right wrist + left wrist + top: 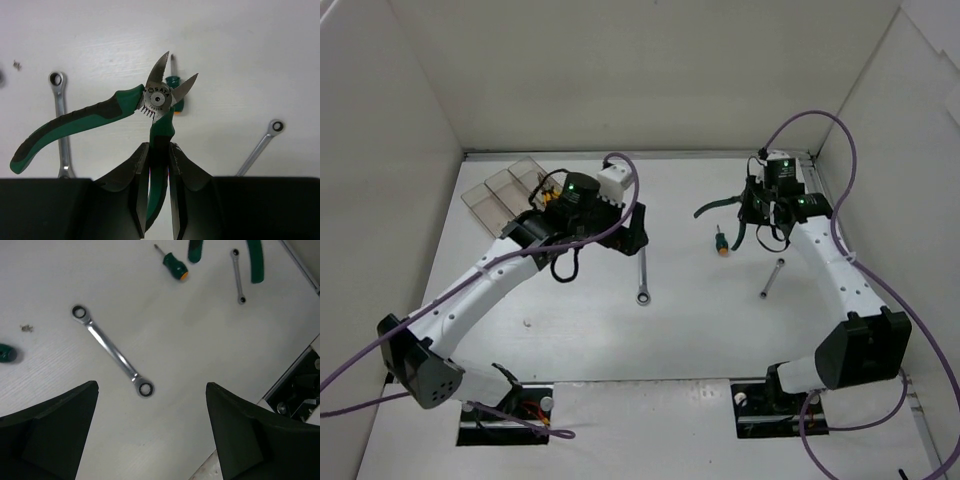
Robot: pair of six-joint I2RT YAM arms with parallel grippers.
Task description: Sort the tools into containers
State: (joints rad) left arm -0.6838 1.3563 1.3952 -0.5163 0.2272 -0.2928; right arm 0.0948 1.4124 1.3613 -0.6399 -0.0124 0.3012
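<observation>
The step in hand is the carry. The right claw [159, 147] is pinched nearly closed on 1 handle of the green-handled pliers [157, 97] and holds them above the counter [250, 50]. Their cutting jaws are parted, and the free handle splays out to the claw's left. Beneath its tips lie a stubby screwdriver [176, 85] and a second wrench [260, 145].

The next move likely calls for a handover to the left claw, as the containers [485, 200] are well away from the right one. The left claw [151, 385] hovers near them, wide open and empty, over a silver wrench [111, 351].
</observation>
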